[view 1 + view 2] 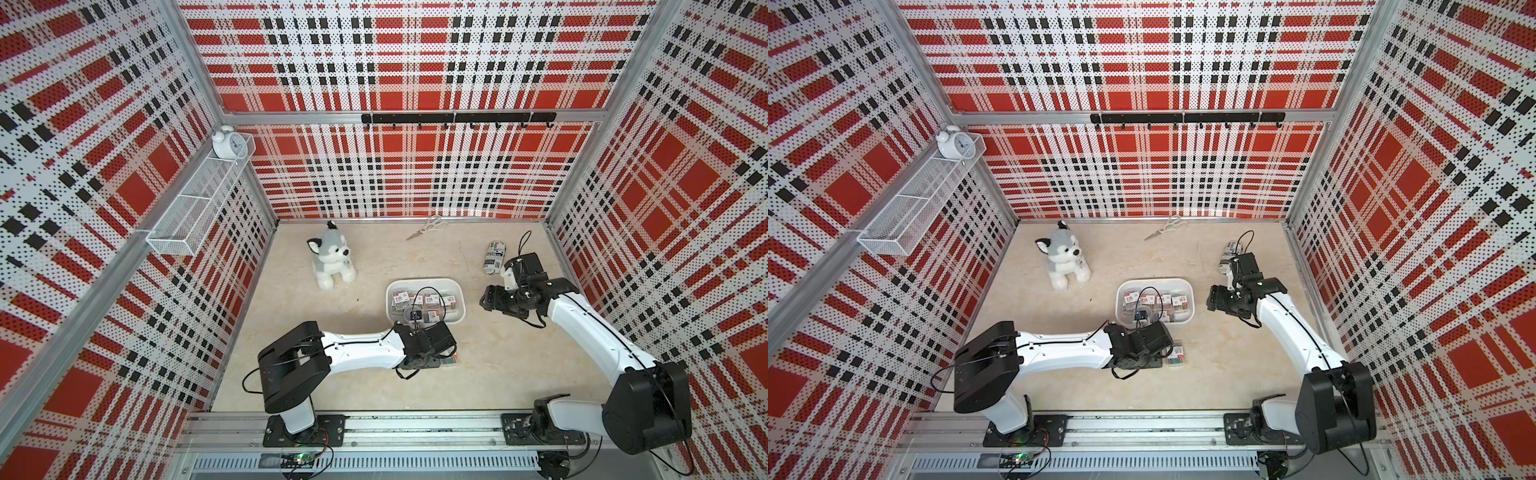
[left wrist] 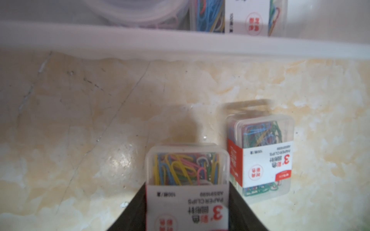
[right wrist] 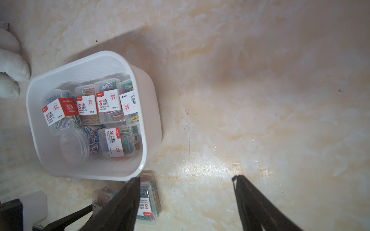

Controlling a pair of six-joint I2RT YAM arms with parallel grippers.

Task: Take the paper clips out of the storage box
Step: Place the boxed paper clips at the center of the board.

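Observation:
The white storage box [image 1: 424,281] stands mid-table and holds several clear cases of coloured paper clips [image 3: 108,104] plus a round clear tub [image 3: 74,146]. My left gripper [image 2: 187,186] is shut on one labelled case [image 2: 187,170], low over the table just in front of the box's near rim [image 2: 180,43]. Another case [image 2: 260,154] lies on the table beside it, also seen in a top view [image 1: 1177,358]. My right gripper [image 3: 185,178] hovers open to the right of the box, with nothing between its fingers.
A plush dog [image 1: 332,259] sits behind and left of the box. Scissors [image 1: 428,227] lie by the back wall and a printed cylinder [image 1: 494,257] lies beyond the right wrist. A wire-mesh basket [image 1: 199,199] with an alarm clock [image 1: 227,143] hangs on the left wall.

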